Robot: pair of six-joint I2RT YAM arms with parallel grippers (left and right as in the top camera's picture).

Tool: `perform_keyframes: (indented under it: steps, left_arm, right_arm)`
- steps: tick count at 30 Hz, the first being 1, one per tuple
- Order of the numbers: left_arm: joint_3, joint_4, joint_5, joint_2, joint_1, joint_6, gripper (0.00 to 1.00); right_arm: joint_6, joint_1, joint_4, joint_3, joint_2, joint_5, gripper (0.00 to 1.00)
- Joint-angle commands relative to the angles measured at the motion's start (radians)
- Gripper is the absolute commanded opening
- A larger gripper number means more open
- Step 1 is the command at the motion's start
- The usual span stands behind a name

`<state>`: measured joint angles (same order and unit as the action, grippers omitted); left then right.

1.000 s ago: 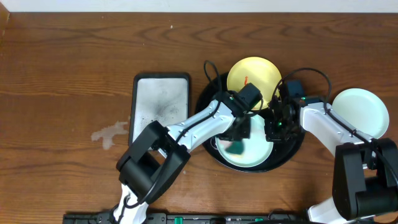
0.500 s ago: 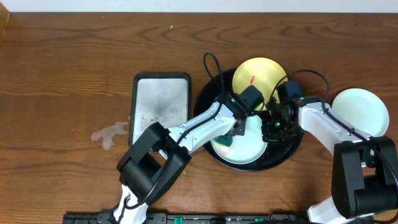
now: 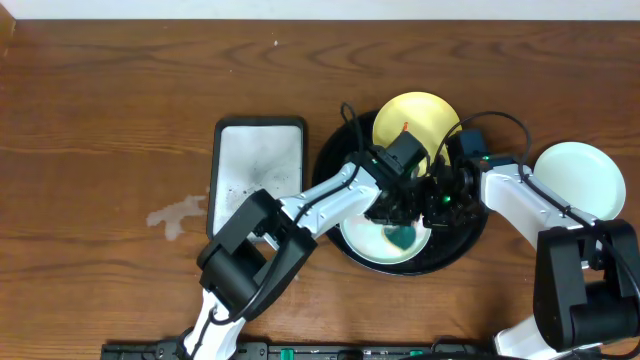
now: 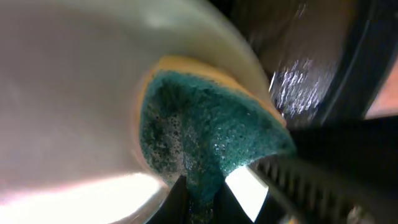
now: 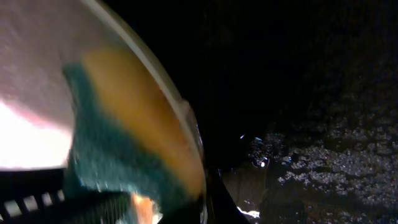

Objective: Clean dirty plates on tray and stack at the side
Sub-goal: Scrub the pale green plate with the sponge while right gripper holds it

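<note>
A mint-green plate (image 3: 372, 245) lies in the black tray (image 3: 335, 160). My left gripper (image 3: 399, 222) is shut on a green sponge (image 3: 404, 238) and presses it on the plate's right part. In the left wrist view the sponge (image 4: 205, 137) sits between the fingertips on the plate (image 4: 62, 93). My right gripper (image 3: 437, 206) is shut on this plate's right rim (image 5: 155, 81). A pale yellow plate (image 3: 420, 115) with a red smear leans on the tray's back rim. A second mint-green plate (image 3: 582, 180) lies on the table at the right.
A rectangular black-rimmed white sponge tray (image 3: 258, 165) lies left of the black tray. A pale wet stain (image 3: 175, 215) marks the wooden table further left. Both arms cross over the black tray, close to each other.
My left gripper has swept the sponge from the plate's left part over to its right part. The right gripper has stayed on the rim. The yellow plate has shifted slightly.
</note>
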<state>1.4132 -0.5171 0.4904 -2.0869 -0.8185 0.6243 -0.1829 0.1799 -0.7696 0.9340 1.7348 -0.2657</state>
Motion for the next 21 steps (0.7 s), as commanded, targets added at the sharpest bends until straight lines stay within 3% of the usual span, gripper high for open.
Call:
perform_keyframes:
  steps: [1,14,18,21]
  left_arm:
    - [-0.022,-0.106,0.017,-0.049,-0.016,-0.003,0.07]
    - [-0.013,-0.367,-0.708,-0.029,0.092,-0.002,0.07]
    - [0.0,-0.393,-0.856,-0.024,0.11,-0.003,0.07]
    - [0.002,-0.366,-0.854,-0.024,0.111,-0.003,0.08]
  right_arm:
    - [-0.004,0.002,-0.005,-0.016,0.033,0.097,0.01]
    - [-0.003,0.002,-0.005,-0.016,0.033,0.097,0.01]
    - [-0.003,0.002,-0.005,-0.016,0.033,0.097,0.01]
    - [-0.003,0.002,-0.005,-0.016,0.033,0.097,0.01]
